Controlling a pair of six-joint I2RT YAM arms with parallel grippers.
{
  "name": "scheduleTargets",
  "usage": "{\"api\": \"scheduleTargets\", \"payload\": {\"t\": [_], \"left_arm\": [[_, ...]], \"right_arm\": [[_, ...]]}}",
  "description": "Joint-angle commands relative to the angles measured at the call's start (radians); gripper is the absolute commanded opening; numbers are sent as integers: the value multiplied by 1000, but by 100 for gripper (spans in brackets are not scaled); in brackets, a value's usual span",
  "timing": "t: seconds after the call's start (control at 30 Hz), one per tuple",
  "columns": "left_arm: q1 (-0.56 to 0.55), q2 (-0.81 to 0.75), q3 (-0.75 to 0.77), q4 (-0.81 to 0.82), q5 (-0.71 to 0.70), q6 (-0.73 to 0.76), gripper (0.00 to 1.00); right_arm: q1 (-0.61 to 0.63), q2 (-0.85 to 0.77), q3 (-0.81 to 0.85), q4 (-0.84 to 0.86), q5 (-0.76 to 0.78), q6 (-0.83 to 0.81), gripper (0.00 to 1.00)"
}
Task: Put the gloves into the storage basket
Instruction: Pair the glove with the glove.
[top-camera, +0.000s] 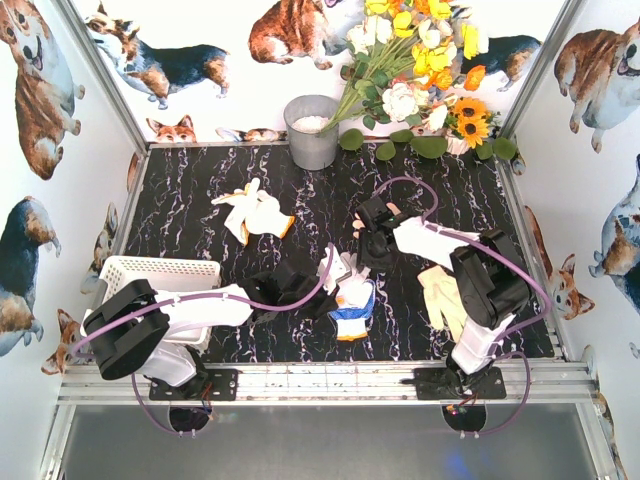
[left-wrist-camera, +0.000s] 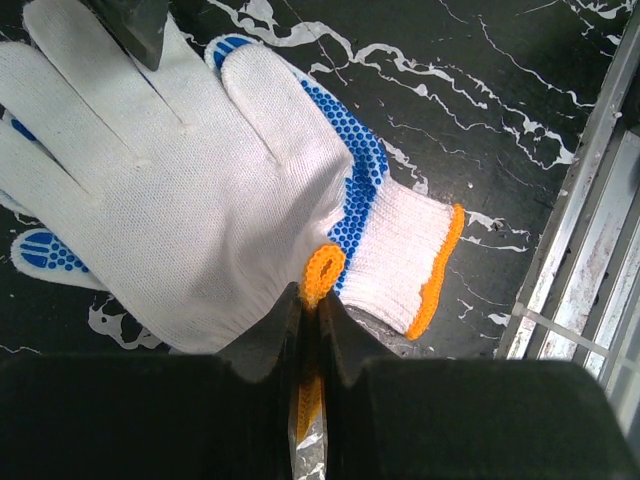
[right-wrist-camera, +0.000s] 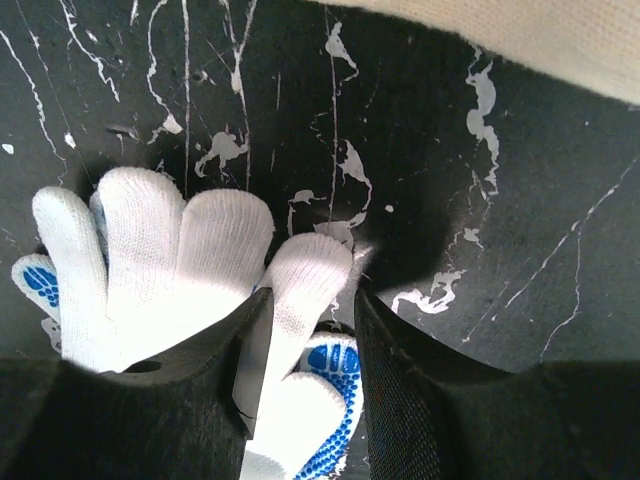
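A white glove with blue dots and an orange cuff (top-camera: 352, 298) lies flat on the black marbled table (top-camera: 200, 240) near the front middle. My left gripper (top-camera: 322, 290) is shut on the glove's orange cuff loop (left-wrist-camera: 322, 272) in the left wrist view (left-wrist-camera: 318, 302). My right gripper (top-camera: 366, 262) is open, its jaws on either side of one white finger of the same glove (right-wrist-camera: 300, 290). A white-yellow glove (top-camera: 256, 213) lies at the back left. A cream glove (top-camera: 440, 296) lies by the right arm. The white lattice basket (top-camera: 160, 272) stands at the front left, partly hidden by the left arm.
A grey metal bucket (top-camera: 312, 130) stands at the back centre, with flowers (top-camera: 420, 70) leaning from it to the right. Walls with dog pictures close in the table. A metal rail (top-camera: 320, 380) runs along the near edge.
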Motion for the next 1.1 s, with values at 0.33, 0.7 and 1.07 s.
{"api": "scheduleTargets", "payload": {"t": [0.33,0.7,1.07], "left_arm": [[-10,-34,15,1,-63,1,0],[-11,-91,51,-27,-110,-13,0],[-54,-84,80,-46,-123,-37,0]], "right_arm": [[15,61,36,32,-20,-21,7],[16,-47,54,59,-79,9,0],[16,-29,70,98,-106,14,0]]}}
